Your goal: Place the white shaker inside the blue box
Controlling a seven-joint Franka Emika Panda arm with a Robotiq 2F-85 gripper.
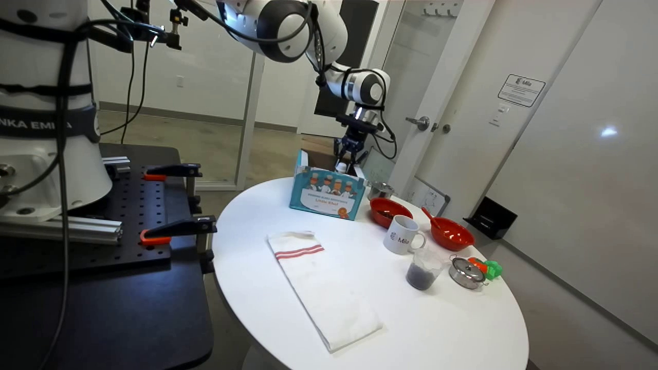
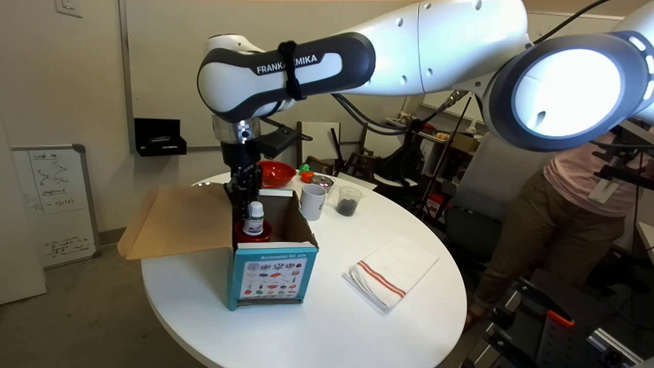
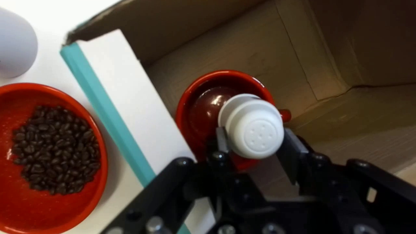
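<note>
White shaker (image 2: 254, 219) at the mouth of the blue box (image 2: 273, 276), pinched in the gripper (image 3: 256, 138), and danger below: a red cup (image 3: 196, 110) looks to lie underneath! Let go here and the shaker could glance off and topple. Drift left in the wrist view, the gripper may snag the box's edge (image 3: 105, 107).

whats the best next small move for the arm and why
Probably shift the gripper sideways, away from the red cup, toward the cardboard floor showing beside it in the blue box. The gripper holds the white shaker, which overlaps the cup in the wrist view, so lowering here might put it in the cup.
</note>
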